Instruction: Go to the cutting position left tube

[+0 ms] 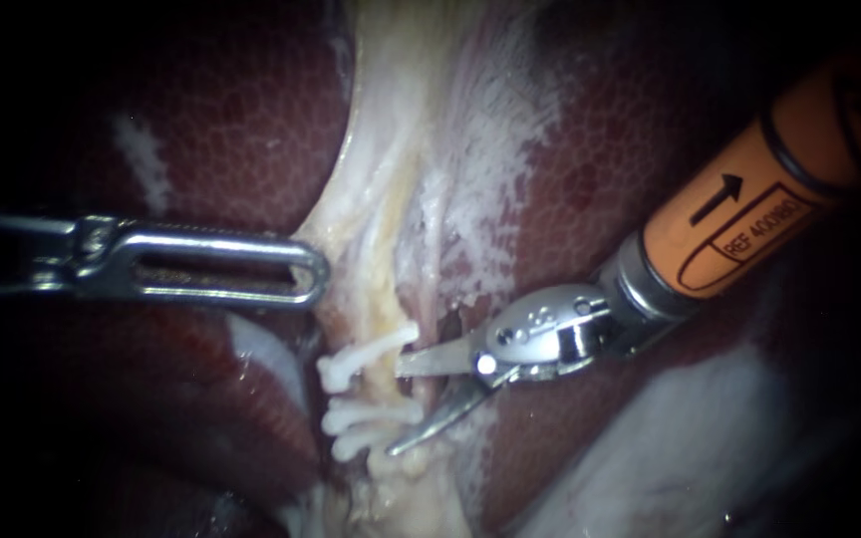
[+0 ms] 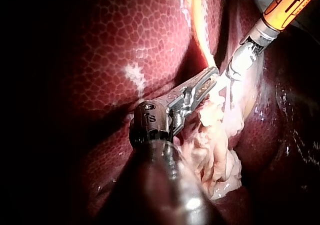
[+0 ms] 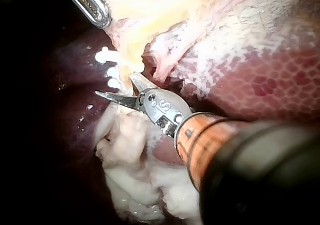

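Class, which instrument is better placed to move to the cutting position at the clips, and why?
Right. The right instrument's blades stand open beside the clips; the left instrument's jaws grip pale tissue away from them.

The liver [image 1: 241, 110] fills the backdrop, dark red with a fine honeycomb mottling that shows clearest in the upper left and upper right of the endoscope view. A white streak [image 1: 142, 159] marks it at upper left, and a broader pale patch [image 1: 710, 438] lies at lower right. Light falls hardest down the middle, on a band of pale tissue [image 1: 401, 120]. Toward the left edge and the corners everything sinks into black.
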You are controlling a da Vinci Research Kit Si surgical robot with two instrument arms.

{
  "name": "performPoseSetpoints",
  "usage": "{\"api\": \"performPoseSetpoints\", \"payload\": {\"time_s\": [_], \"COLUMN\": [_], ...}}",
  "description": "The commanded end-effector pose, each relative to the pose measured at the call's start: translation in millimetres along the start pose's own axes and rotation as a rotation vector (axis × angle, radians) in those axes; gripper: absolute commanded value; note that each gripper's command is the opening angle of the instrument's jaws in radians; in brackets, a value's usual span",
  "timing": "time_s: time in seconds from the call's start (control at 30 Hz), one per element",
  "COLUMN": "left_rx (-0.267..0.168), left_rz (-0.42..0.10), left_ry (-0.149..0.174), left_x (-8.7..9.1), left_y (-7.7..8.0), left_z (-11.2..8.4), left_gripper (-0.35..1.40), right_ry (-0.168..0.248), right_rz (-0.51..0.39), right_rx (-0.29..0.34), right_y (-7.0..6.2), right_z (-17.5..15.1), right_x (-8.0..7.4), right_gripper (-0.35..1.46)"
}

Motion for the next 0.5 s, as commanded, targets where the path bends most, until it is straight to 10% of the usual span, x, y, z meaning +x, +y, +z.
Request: {"api": "performPoseSetpoints", "payload": {"time_s": [0.03,0.5], "left_rx": [0.000,-0.001], "left_rz": [0.000,0.000], "left_ry": [0.000,0.000], "left_x": [0.0,0.1], "left_y": [0.0,0.1], "left_z": [0.0,0.1], "left_gripper": [-0.35,-0.35], "right_ry": [0.002,0.035], "right_rz": [0.007,0.137], "right_rx": [-0.001,-0.010], "right_y": [0.1,0.8], "right_z": [0.2,1.1], "right_x": [0.0,-0.3], "right_gripper": [1.21,1.09]}}
